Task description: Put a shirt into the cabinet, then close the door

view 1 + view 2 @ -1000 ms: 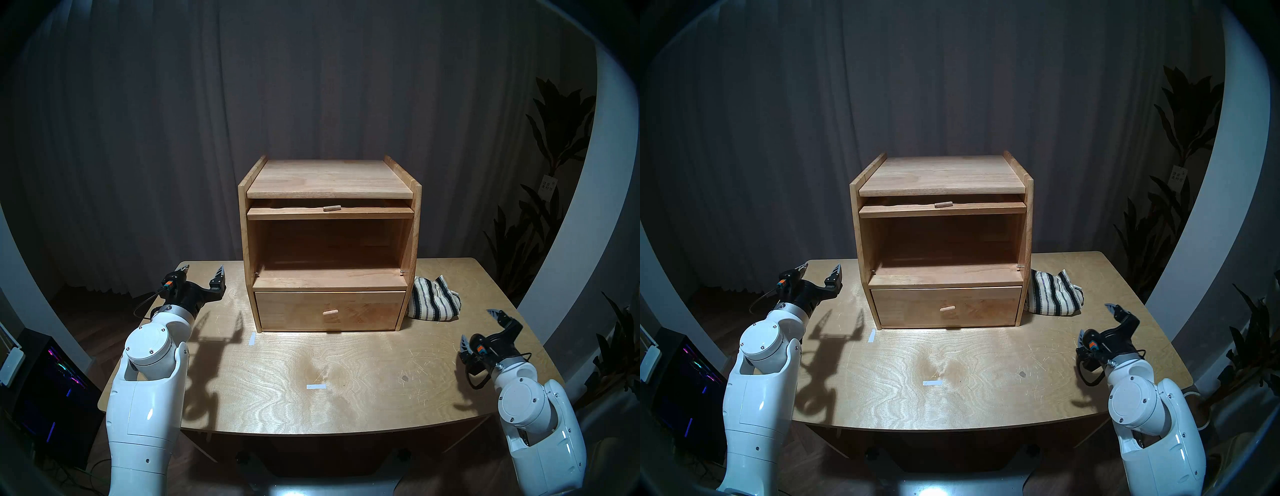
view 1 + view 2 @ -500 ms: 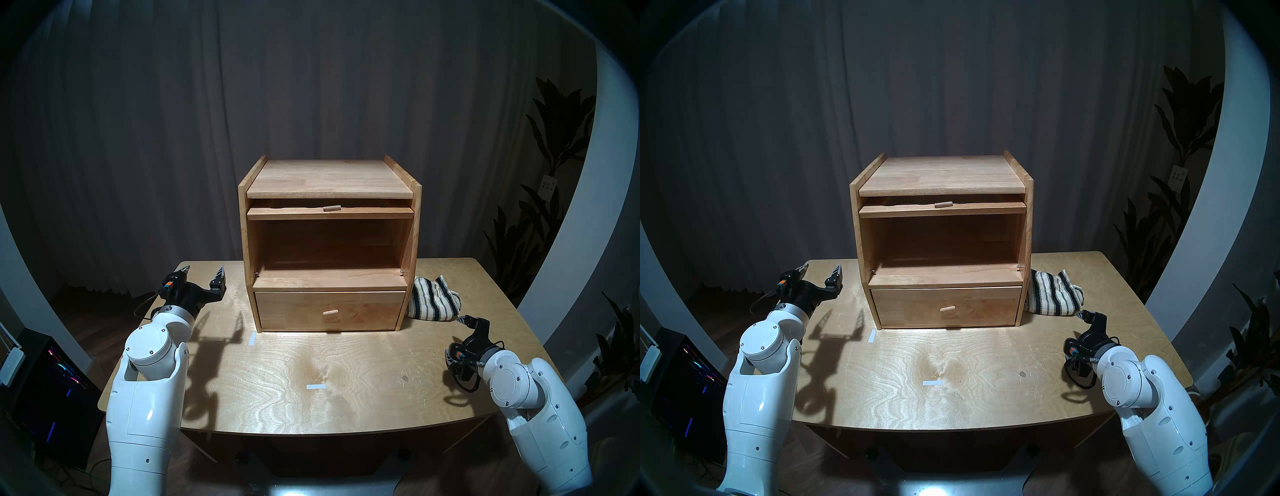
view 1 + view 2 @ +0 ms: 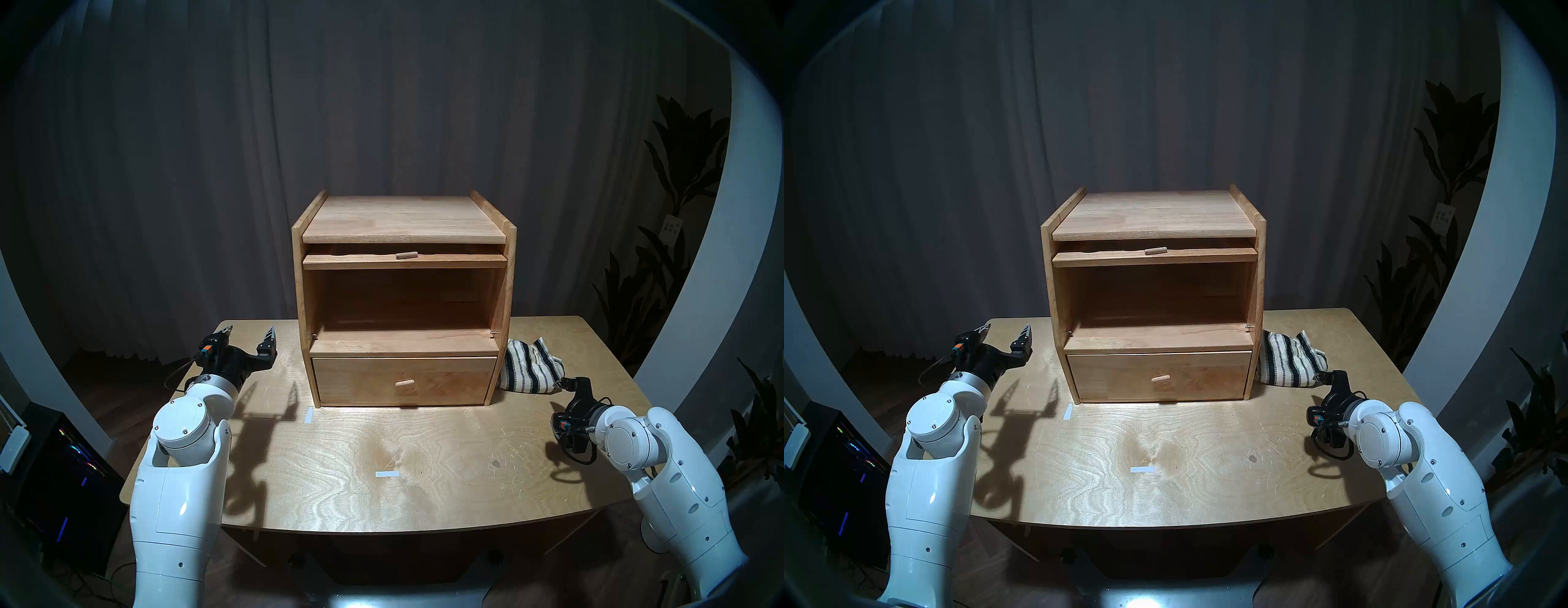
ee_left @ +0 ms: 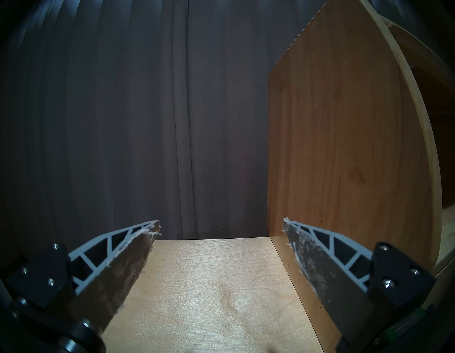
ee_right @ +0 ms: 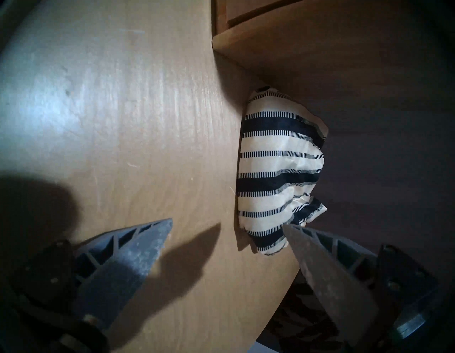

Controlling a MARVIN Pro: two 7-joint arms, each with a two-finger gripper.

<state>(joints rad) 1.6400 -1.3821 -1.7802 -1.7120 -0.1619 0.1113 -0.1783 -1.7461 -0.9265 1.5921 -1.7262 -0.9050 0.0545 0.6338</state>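
A light plywood bench [image 3: 424,458] fills the foreground of the head view, with two white robot arms reaching in from the near corners. At the near right, the right gripper [image 5: 227,223] is tipped downward toward the bench, its jaws spread wide apart and holding nothing. Just beyond them lies the shirt [image 3: 530,367], a soft cream bundle with dark navy stripes, resting on the bench and pressed against the right outer side of the cabinet [image 3: 403,297]. In the right wrist view the shirt [image 5: 280,172] sits ahead of the jaws and off toward one finger, whose tip overlaps the bundle's near end; whether it touches the cloth cannot be told. The bundle's long axis runs roughly along the gripper's line of approach, alongside the cabinet wall. The right arm is by far the nearer to it, so the pickup looks like its job. On the other side of the bench, the left gripper [image 3: 250,333] hovers level beside the cabinet's left wall, jaws also wide apart and empty, well apart from the shirt. Further back stands the cabinet, a light-wood box with its large compartment open and empty. The door [image 3: 405,261] is lifted flat under the top, its peg handle showing. Below is a shut drawer [image 3: 403,380]. Behind hangs a dark curtain [image 3: 382,106].
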